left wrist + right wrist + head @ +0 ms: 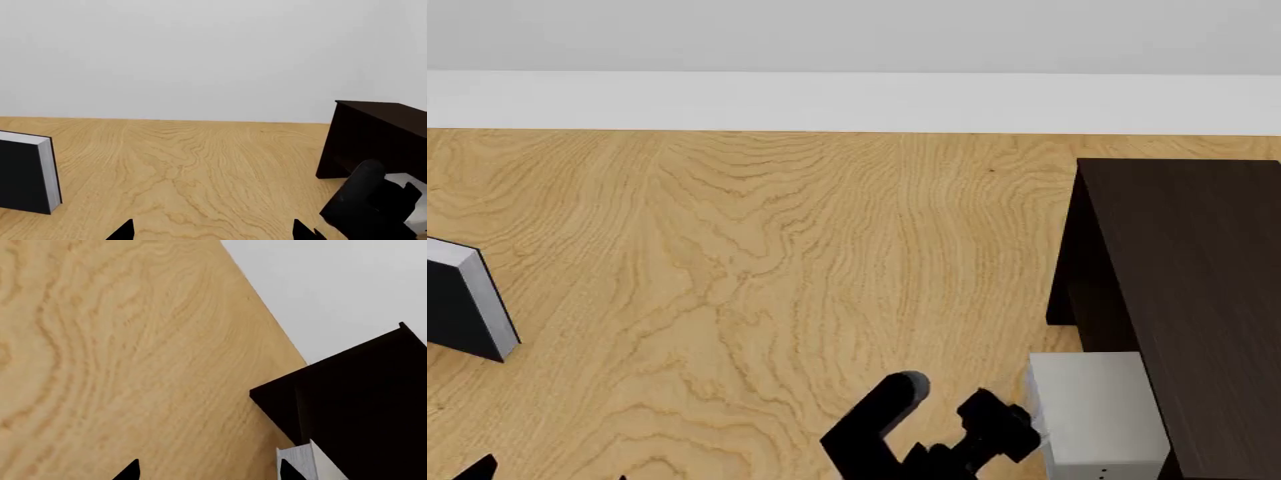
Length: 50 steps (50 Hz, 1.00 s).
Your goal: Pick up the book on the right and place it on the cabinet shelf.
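1. Reading labels: none legible; the grey book (1094, 420) has a plain cover, only two tiny dark specks near its lower edge in your head view.
2. Your grey book sits at the table's right, just beside the dark cabinet (1201, 300), apparently touching its front edge.
3. Your right gripper (994, 425) is just left of the grey book; its fingertips (288, 471) show spread wide in the wrist view, one tip at the book's corner, nothing held.
4. Your left gripper (213, 231) shows only two tips, set wide apart, empty.
5. Black-covered book (461, 305) stands at the far left edge.
6. Wooden table (774, 250) is bare between the two books.
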{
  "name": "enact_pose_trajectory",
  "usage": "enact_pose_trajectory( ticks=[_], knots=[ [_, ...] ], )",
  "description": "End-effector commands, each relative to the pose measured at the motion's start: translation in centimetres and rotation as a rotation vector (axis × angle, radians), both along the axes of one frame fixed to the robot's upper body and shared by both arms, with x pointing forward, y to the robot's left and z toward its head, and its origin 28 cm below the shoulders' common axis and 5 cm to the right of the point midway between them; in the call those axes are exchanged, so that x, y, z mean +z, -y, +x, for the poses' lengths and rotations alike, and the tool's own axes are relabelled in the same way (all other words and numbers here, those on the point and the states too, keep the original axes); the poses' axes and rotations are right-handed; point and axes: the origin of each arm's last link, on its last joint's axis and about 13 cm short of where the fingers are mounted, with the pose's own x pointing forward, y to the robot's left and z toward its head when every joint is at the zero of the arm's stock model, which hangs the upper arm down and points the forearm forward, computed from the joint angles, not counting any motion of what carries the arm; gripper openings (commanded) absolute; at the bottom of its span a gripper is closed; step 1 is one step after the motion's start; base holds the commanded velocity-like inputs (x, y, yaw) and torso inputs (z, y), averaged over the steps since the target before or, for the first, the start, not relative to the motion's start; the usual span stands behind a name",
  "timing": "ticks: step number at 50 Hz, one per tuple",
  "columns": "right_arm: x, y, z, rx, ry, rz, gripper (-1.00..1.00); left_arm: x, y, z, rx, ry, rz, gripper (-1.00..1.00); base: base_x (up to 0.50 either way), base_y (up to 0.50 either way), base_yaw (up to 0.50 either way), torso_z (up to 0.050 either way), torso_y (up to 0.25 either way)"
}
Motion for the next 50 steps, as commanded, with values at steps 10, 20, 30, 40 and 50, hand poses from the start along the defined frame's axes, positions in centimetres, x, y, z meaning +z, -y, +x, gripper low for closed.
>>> enact_pose_trajectory(
  ticks=[10,20,30,40,50],
  knots=[
    [1.0,-0.4,0.9,-0.005,-0.071,0.102,1.0,0.0,0.0,0.0,0.003,-0.001,-0.002,1.0,0.0,0.0,0.0,0.0,0.0],
    [1.1,-0.3,1.2,-0.014,-0.096,0.102,1.0,0.1,-0.1,0.0,0.002,0.001,-0.003,1.0,0.0,0.0,0.0,0.0,0.0],
    [0.7,-0.2,1.5,-0.027,-0.135,0.106,1.0,0.1,-0.1,0.0,0.003,-0.002,-0.005,1.0,0.0,0.0,0.0,0.0,0.0],
    [0.2,0.1,1.7,-0.064,-0.167,0.104,1.0,0.2,0.0,0.0,0.002,-0.004,-0.004,1.0,0.0,0.0,0.0,0.0,0.0],
    [-0.1,0.4,1.8,-0.103,-0.178,0.091,1.0,-0.1,-0.1,0.0,0.001,-0.007,-0.005,1.0,0.0,0.0,0.0,0.0,0.0]
  ],
)
